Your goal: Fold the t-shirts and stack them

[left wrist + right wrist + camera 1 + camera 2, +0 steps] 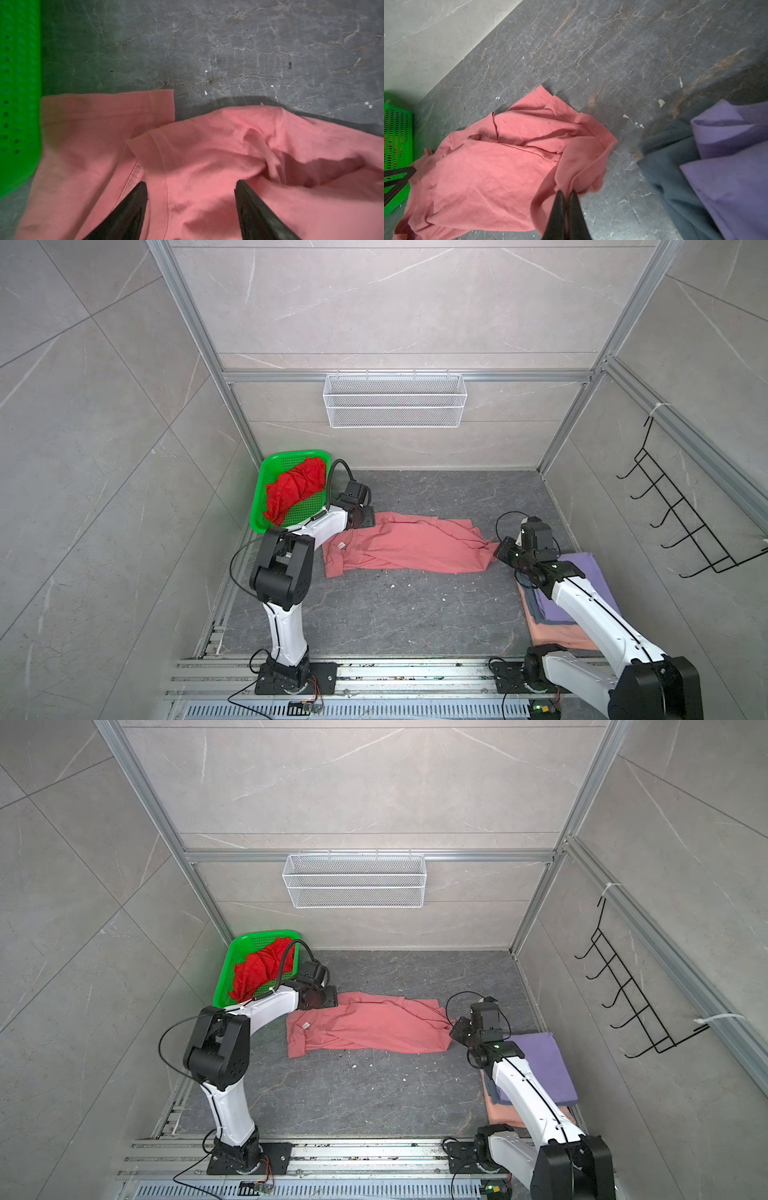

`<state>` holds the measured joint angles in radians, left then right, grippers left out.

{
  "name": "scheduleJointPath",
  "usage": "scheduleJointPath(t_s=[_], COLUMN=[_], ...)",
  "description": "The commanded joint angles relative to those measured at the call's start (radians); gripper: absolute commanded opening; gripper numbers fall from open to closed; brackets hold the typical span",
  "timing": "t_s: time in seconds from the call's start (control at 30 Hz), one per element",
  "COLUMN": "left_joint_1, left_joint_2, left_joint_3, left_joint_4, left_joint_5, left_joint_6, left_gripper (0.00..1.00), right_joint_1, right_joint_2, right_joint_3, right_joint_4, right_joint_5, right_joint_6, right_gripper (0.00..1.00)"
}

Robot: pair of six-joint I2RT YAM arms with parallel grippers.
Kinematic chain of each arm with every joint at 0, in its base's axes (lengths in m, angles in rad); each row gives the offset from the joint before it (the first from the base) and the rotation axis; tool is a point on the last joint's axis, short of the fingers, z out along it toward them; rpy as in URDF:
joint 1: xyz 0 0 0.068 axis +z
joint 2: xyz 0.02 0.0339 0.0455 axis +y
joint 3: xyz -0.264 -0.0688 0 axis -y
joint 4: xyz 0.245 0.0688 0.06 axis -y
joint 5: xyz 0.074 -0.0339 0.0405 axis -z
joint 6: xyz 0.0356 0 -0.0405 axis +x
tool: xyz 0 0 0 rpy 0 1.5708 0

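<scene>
The dark marbled desk [395, 614] lies bare in front, between the two arm bases, and behind as far as the back wall. Across its middle we see the salmon-pink t-shirt [407, 547], rumpled. The left jaws stand open over its labelled end, just beside the green basket [307, 508] that holds the red t-shirt [295, 489]. The right jaws pinch its bunched right edge, near the stack at the desk's right edge: lavender t-shirt [540, 1065] over grey-blue t-shirt [664, 166] over peach t-shirt [498, 1115].
</scene>
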<state>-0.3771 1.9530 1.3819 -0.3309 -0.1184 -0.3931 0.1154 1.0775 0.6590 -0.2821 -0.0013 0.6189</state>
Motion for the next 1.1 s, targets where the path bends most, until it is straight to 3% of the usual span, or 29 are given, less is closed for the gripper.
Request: scheduleJointPath(t_s=[0.0,0.13,0.23,0.43,0.57,0.67,0.77,0.83,0.87,0.93,1.07], left_joint_1=[0.001,0.0,-0.001,0.0,-0.001,-0.009,-0.018,-0.023,-0.026,-0.029,-0.032], left_joint_2=[0.048,0.093,0.12,0.146,0.136,0.09,0.031,0.006,-0.002,-0.022,-0.025], left_joint_3=[0.071,0.093,0.094,0.093,0.097,0.086,0.071,0.076,0.08,0.07,0.058], left_joint_4=[-0.025,-0.049,-0.049,-0.042,-0.047,-0.054,-0.053,-0.068,-0.083,-0.09,-0.086], left_joint_5=[-0.028,-0.068,-0.059,-0.061,-0.072,-0.094,-0.106,-0.105,-0.104,-0.099,-0.09], left_joint_6=[0.002,-0.009,-0.019,-0.039,-0.045,-0.04,-0.023,-0.017,-0.019,-0.02,-0.028], left_gripper=[0.69,0.67,0.6,0.4,0.19,0.17,0.07,0.08,0.17,0.22,0.19], right_joint_1=[-0.001,-0.001,0.0,-0.001,0.0,0.0,0.0,0.0,0.0,0.0,-0.001], right_joint_2=[-0.019,-0.021,-0.009,0.002,0.002,-0.004,-0.001,0.002,0.004,0.005,0.009], right_joint_3=[-0.016,-0.018,-0.009,0.001,0.006,0.002,0.003,0.002,0.003,0.001,0.001], right_joint_4=[0.014,0.008,0.006,0.015,0.01,0.008,0.009,0.011,0.013,0.017,0.021], right_joint_5=[-0.006,0.001,0.004,0.003,0.007,0.011,0.012,0.012,0.012,0.011,0.011], right_joint_6=[0.024,0.023,0.019,0.024,0.022,0.021,0.021,0.022,0.023,0.021,0.017], right_gripper=[0.0,0.0,0.0,0.0,0.0,0.0,0.0,0.0,0.0,0.0,0.0])
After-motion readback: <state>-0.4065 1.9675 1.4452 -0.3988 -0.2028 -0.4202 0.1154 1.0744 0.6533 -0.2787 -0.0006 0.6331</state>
